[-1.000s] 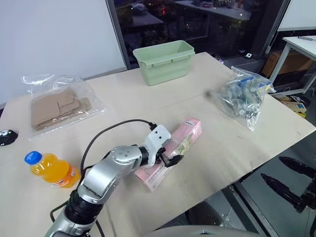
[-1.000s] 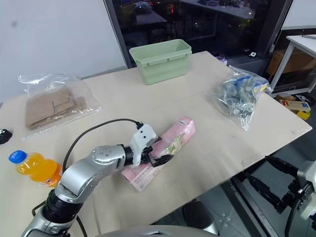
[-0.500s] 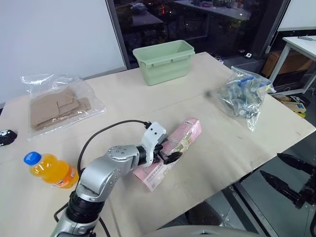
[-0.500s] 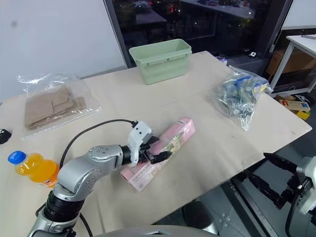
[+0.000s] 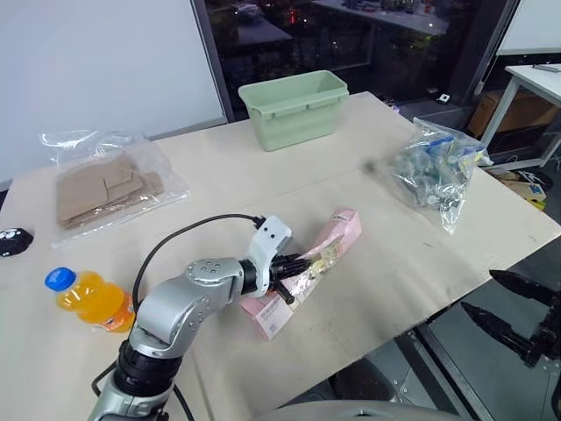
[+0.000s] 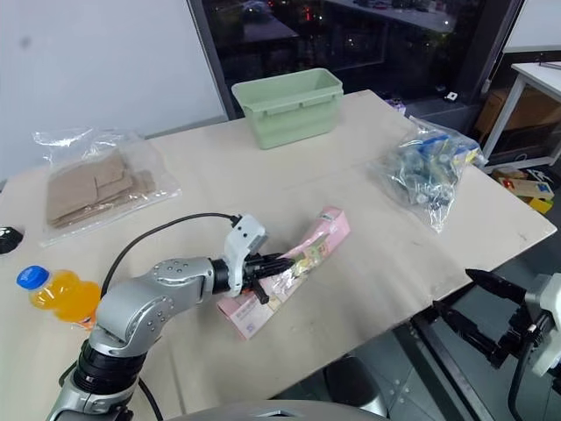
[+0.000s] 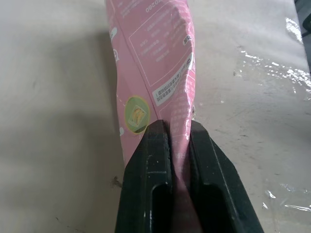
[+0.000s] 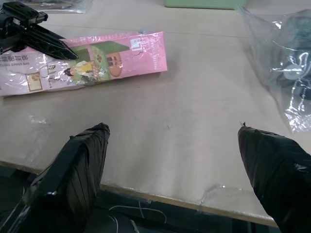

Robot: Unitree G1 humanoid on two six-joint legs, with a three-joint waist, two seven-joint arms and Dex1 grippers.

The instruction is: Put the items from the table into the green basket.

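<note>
On the table, my left gripper is shut on the long pink carton, pinching its wrapper flat between the black fingers. The carton lies near the table's front edge, its far end pointing away to the right. The orange bottle with a blue cap lies at the near left. A clear bag of cardboard pieces sits at the back left. The bag of blue-yellow pieces rests at the right. My right gripper hangs open beyond the table's front right edge. The green basket is out of view.
A pale green solid-walled tub stands at the back middle of the table. A small black object lies at the far left edge. A white table and boxes stand beyond the right side.
My left gripper has gone from open around the pink carton to shut on it, squeezing the wrapper. The right gripper has stayed where it was.
</note>
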